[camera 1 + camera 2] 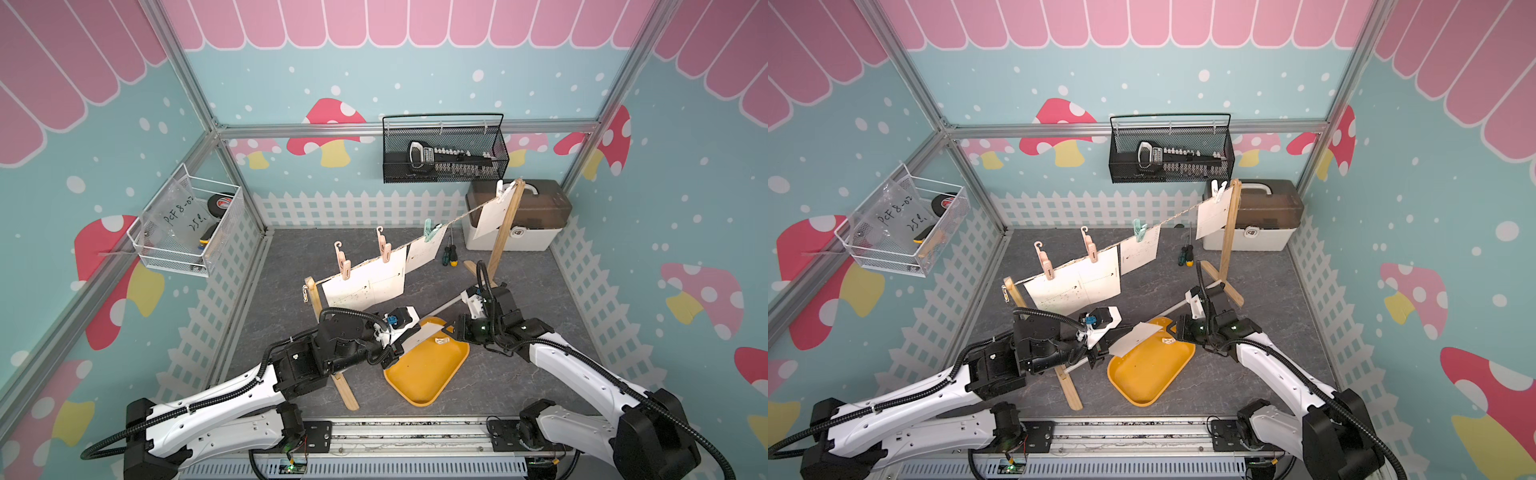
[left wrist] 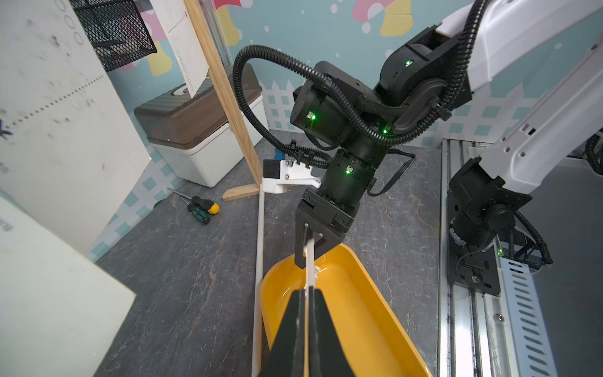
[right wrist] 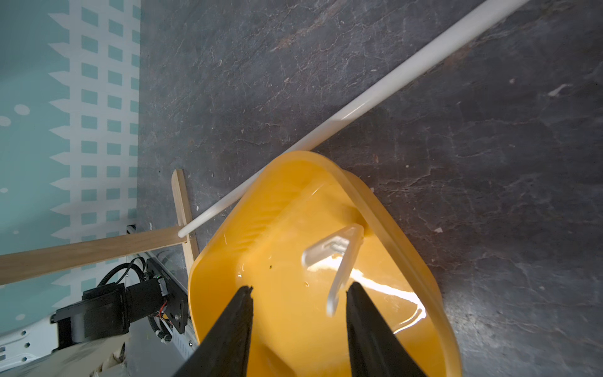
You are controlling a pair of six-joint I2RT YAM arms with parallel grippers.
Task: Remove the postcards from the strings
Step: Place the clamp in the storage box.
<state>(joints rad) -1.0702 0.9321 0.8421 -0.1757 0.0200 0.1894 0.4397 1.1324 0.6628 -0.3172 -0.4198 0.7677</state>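
The left fingers (image 2: 290,326) are closed on one postcard (image 1: 424,334) (seen edge-on in the left wrist view), held above the yellow tray (image 1: 415,400). The right fingers (image 3: 235,326) stand apart, gripping nothing, above a pale clothespin (image 3: 339,258) inside the tray. Four postcards (image 1: 374,282) hang from the string (image 1: 465,215) beyond the tray.

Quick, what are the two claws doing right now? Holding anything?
Left gripper: shut on a postcard, above the yellow tray.
Right gripper: open, holding nothing; a white clothespin is in the tray below it.
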